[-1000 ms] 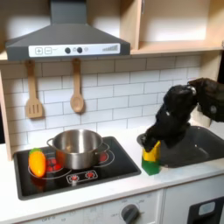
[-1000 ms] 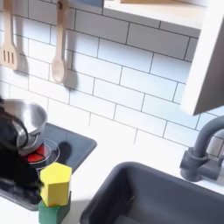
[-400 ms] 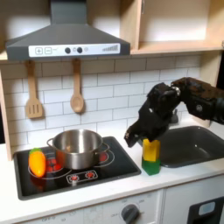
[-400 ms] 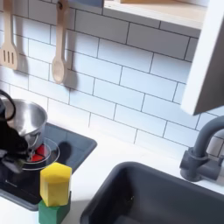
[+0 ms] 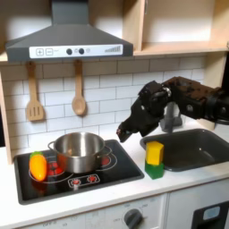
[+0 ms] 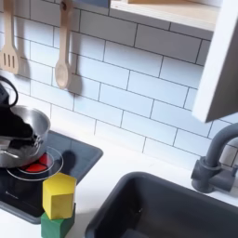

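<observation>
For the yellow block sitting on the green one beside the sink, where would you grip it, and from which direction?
Grip the yellow block across two opposite flat side faces, coming straight down from above. It stands upright on the green block with open counter around it, and its top is free. The stove and sink flank it, so a side approach looks more crowded. The gripper hangs above and to the first exterior view's left.

Soft even indoor light, fairly bright, warm cast. Both exterior views low-res and slightly soft. Silver pot (image 5: pixel 79 150) shows mild glare on its rim; black arm (image 5: pixel 179 97) is dark, detail lost. Faint shadow beside yellow block (image 6: pixel 59 196) on white counter (image 6: pixel 98 200).
</observation>
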